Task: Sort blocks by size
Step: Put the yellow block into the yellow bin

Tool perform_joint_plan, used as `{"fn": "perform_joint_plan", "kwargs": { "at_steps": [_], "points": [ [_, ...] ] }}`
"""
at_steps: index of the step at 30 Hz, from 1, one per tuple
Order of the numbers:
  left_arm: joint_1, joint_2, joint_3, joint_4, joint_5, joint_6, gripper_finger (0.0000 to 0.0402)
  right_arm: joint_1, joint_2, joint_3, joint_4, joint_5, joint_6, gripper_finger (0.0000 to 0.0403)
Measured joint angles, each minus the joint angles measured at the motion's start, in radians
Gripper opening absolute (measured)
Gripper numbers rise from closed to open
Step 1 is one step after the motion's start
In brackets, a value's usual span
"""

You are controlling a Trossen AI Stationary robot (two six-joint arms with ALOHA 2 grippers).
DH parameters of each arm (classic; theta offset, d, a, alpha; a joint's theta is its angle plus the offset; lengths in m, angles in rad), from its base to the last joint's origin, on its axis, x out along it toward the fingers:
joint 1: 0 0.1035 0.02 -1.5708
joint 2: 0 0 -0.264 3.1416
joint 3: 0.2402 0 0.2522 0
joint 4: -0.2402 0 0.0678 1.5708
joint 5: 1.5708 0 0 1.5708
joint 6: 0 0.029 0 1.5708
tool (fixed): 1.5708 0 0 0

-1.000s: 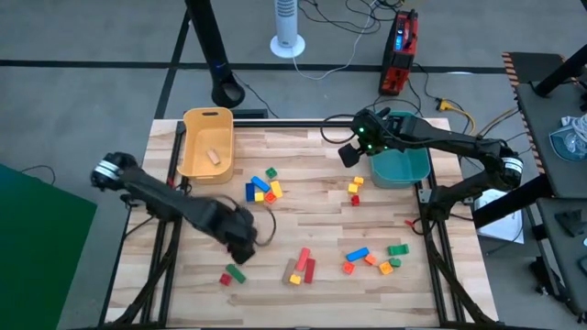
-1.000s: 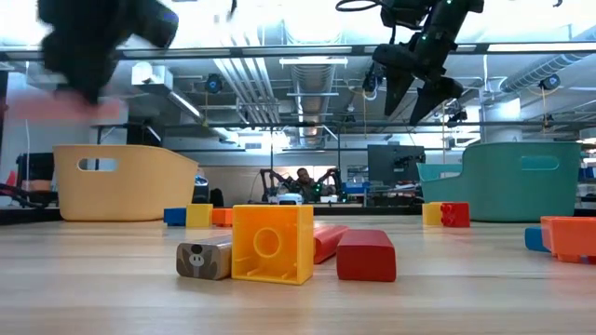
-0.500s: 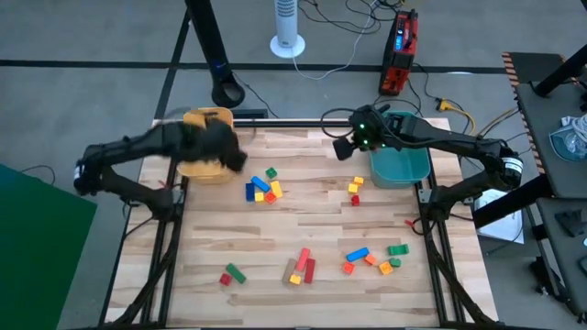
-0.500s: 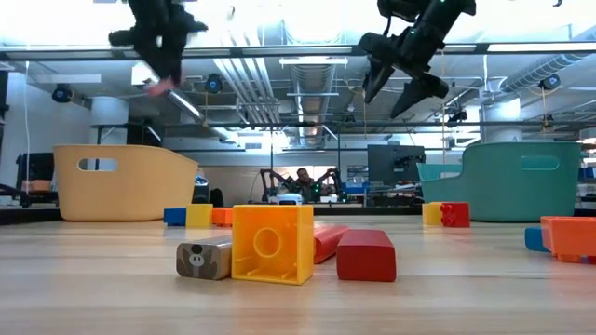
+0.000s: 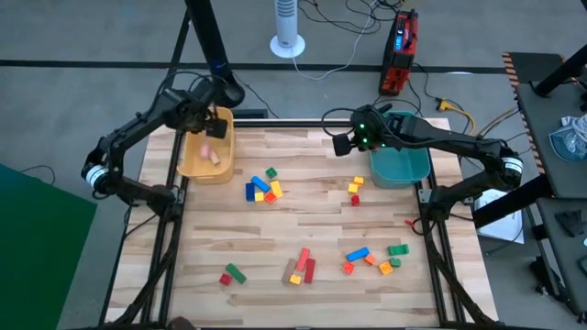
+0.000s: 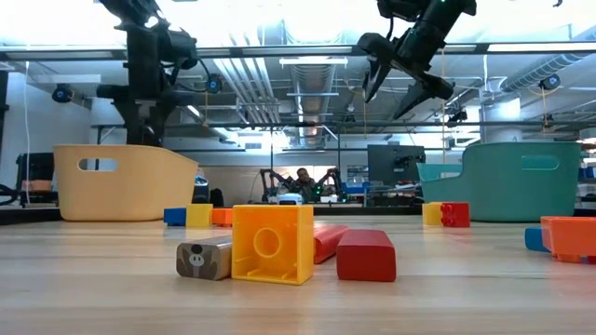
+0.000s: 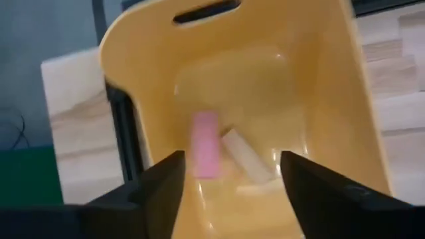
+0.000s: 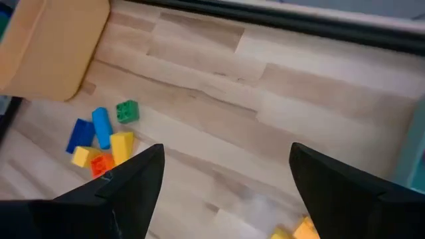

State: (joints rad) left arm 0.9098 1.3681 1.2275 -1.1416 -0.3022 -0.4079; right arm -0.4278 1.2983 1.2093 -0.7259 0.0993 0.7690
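- Over the far left corner of the tabletop, my left gripper hangs above the yellow bin; its fingers are spread wide with nothing between them.
- Through the left wrist camera I see a pink bar and a pale bar inside that bin, just beside each other.
- My right gripper hovers near the far edge, just beside the teal bin, its fingers apart and empty.
- I see the blocks lying in loose groups on the bare wood: a blue, yellow, red and green cluster near the yellow bin.
- Two yellow blocks and a red one sit close to the teal bin.
- Near the front edge I have a red, pink and yellow group at the middle, a green and red pair towards the left, and a blue, orange and green scatter towards the right.
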Motion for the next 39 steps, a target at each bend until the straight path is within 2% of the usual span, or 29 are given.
{"fn": "perform_joint_plan", "kwargs": {
  "at_steps": [4,13,17,20,27,31,39],
  "points": [
    [-0.029,-0.002,0.027,0.036,0.007,0.021,0.0264,0.007,0.024,0.008,0.006,-0.046,0.028,0.0298],
    [-0.136,-0.022,0.176,0.063,0.007,0.067,0.0263,0.065,0.187,0.151,-0.011,-0.104,-0.006,0.0256],
    [-0.210,-0.035,0.277,-0.002,0.059,0.027,0.0262,0.075,0.264,0.238,-0.117,-0.134,-0.006,0.0231],
    [-0.282,-0.039,0.344,-0.042,0.059,-0.010,0.0262,0.086,0.310,0.281,-0.187,-0.134,-0.033,0.0210],
    [-0.432,-0.040,0.420,-0.051,0.059,-0.098,0.0262,0.120,0.368,0.319,-0.181,-0.165,-0.082,0.0148],
    [-0.474,-0.041,0.429,-0.074,0.059,-0.187,0.0262,0.156,0.372,0.322,-0.115,-0.172,-0.087,0.0109],
    [-0.550,-0.041,0.432,-0.076,0.064,-0.347,0.0262,0.203,0.413,0.315,0.133,-0.141,-0.204,0.0034]
  ]
}}
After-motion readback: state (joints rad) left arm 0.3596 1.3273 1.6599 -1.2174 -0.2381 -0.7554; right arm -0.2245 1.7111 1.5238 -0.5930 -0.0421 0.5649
